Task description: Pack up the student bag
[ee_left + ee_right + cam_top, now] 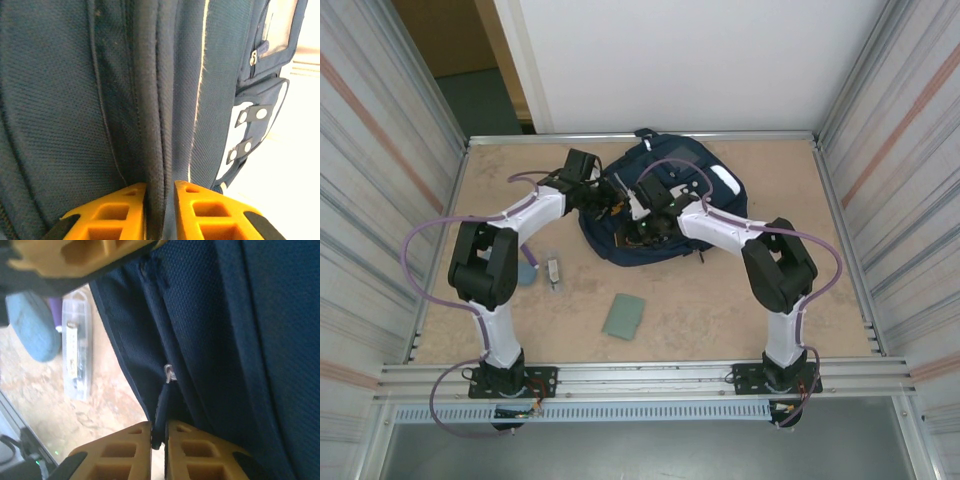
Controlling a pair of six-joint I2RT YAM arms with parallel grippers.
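Lying at the far middle of the worktop (pixel 740 300): large navy-blue fabric student bag (pixel 695 160) with a white patch. Left fingers (pixel 120 210) nearly together, pinching a raised ridge of its cloth beside a white-edged seam. Right fingers (pixel 190 450) just as narrow, nipping a thin dark tab (pixel 161 410), likely a zip pull, at the bag's near edge. Probably gripped from two sides to hold the cloth taut while drawing the zip and opening the mouth. Set out on the worktop near the left arm, presumably for packing: pale blue rounded pad (pixel 527 272), clear plastic case (pixel 554 272), flat grey-green square (pixel 623 316). Nothing visibly packed; cannot tell whether the zip is open.
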